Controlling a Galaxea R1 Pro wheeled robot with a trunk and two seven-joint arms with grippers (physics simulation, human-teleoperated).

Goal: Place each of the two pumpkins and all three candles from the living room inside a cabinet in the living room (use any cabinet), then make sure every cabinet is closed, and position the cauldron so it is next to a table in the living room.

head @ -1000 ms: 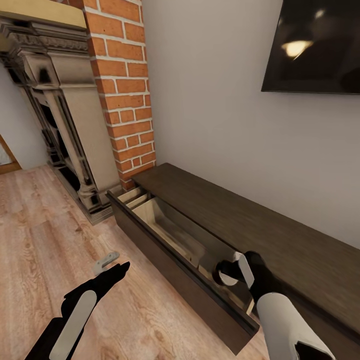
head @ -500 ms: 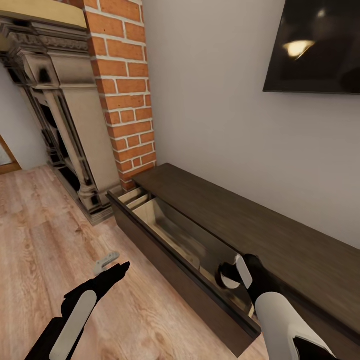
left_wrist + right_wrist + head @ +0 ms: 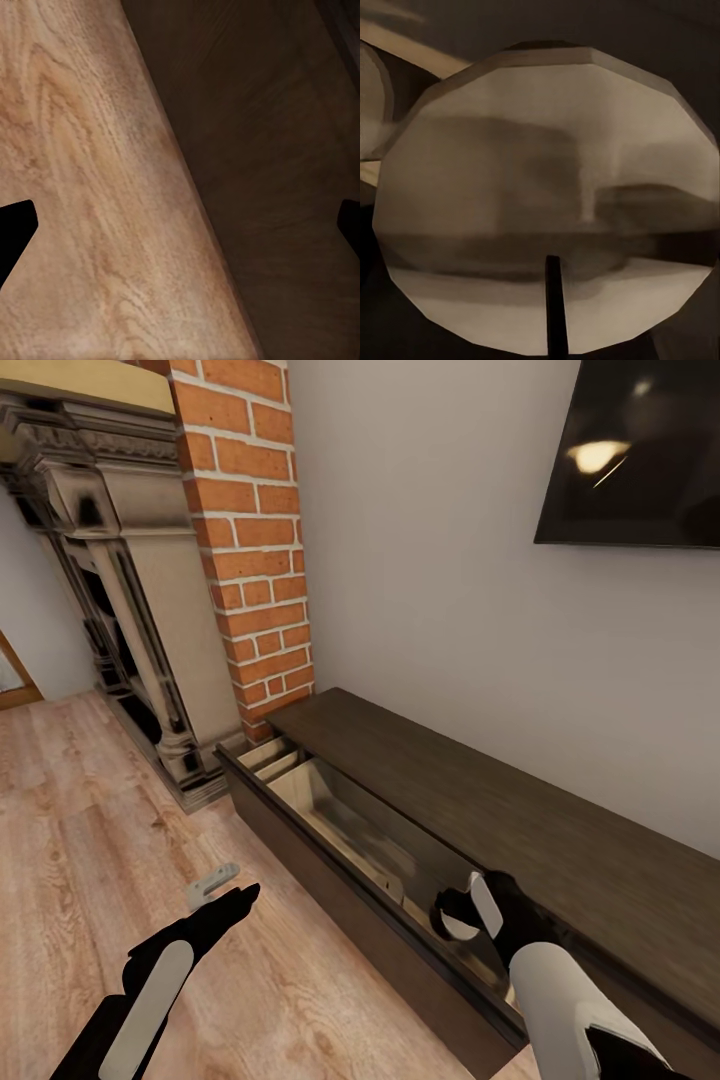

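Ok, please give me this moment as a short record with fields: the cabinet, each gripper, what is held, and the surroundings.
cabinet: long dark-brown cabinet against the wall, its drawer pulled open, pale wood inside
right gripper: right gripper lowered into the open drawer, near its right end
held item: a cream candle sits right at the right gripper; a second rounded pale shape lies beside it in the drawer
left gripper: left gripper open, empty, above the wood floor in front of the cabinet
surroundings: brick column, fireplace, dark wall screen
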